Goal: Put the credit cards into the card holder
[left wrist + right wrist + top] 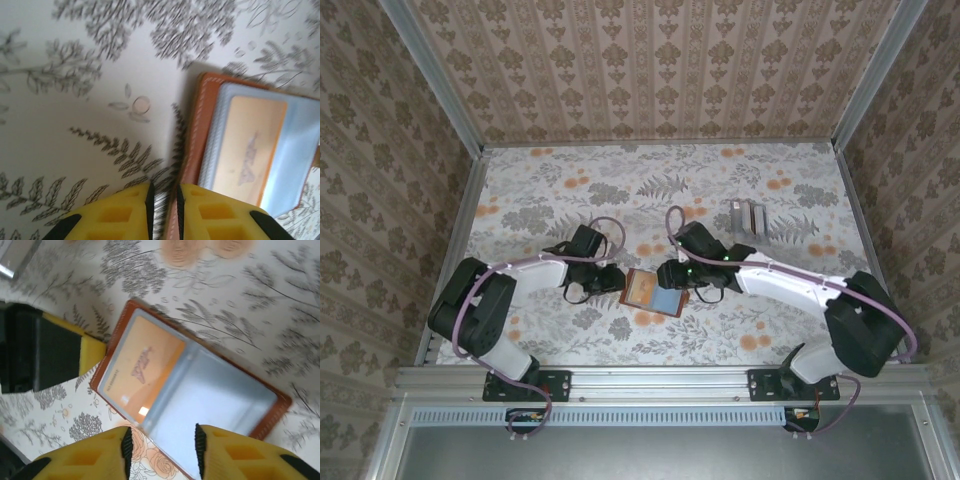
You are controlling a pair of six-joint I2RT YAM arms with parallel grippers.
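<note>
Card holder (150, 365) open — brown leather, orange + pale-blue pockets — L gripper (164, 196) barely parted, R gripper (162, 441) wider, both empty.

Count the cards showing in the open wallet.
1: an orange card in one pocket of the wallet, and what looks like an empty light-blue pocket beside it. More may be tucked behind the card.

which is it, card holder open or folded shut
Open: the card holder lies spread flat, both inner pocket panels facing up.
</note>
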